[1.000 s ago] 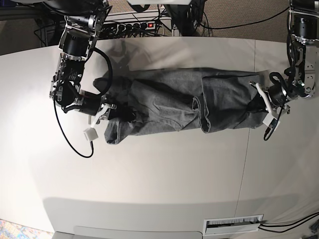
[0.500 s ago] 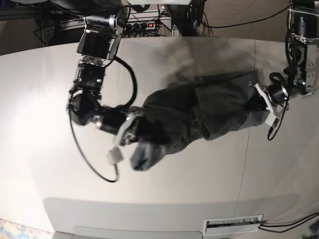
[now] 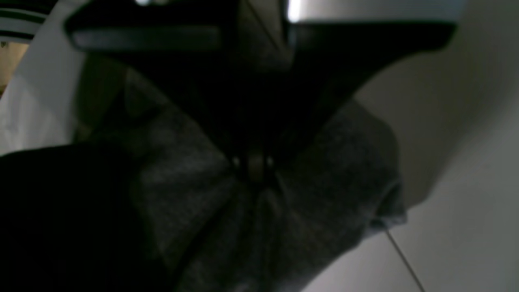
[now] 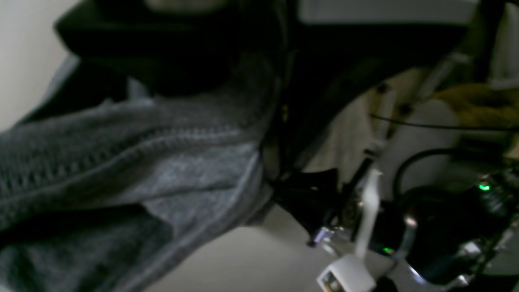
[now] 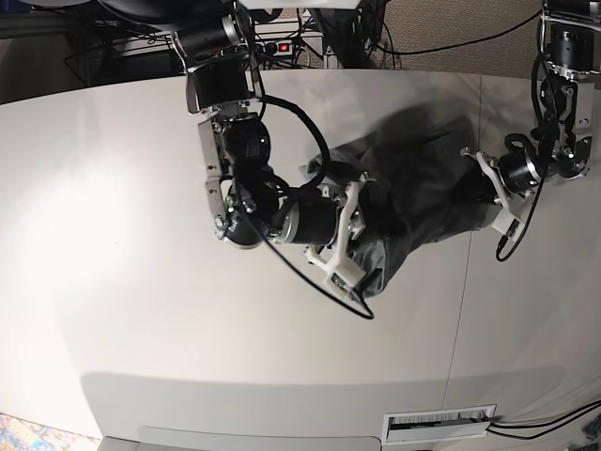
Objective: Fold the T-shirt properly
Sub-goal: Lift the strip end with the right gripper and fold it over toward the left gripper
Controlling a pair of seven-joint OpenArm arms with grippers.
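The grey T-shirt (image 5: 423, 193) lies bunched and doubled over at the right of the white table (image 5: 141, 310). My right gripper (image 5: 360, 242) is shut on one end of it and holds that end lifted over the shirt's middle; the wrist view shows a hemmed edge (image 4: 154, 162) clamped in the dark jaws. My left gripper (image 5: 488, 193) is shut on the shirt's other end at the far right. In the left wrist view the cloth (image 3: 324, 182) fans out from the pinch (image 3: 253, 162). Much of the shirt is hidden under my right arm.
A power strip and cables (image 5: 272, 45) run along the table's back edge. A table seam (image 5: 465, 282) runs front to back on the right. A vent slot (image 5: 439, 423) sits at the front edge. The left arm's wrist (image 4: 405, 227) shows in the right wrist view.
My right arm has swung far to the right, carrying its end of the shirt over the rest. The shirt went from spread lengthwise to bunched at the right. The left gripper barely moved.
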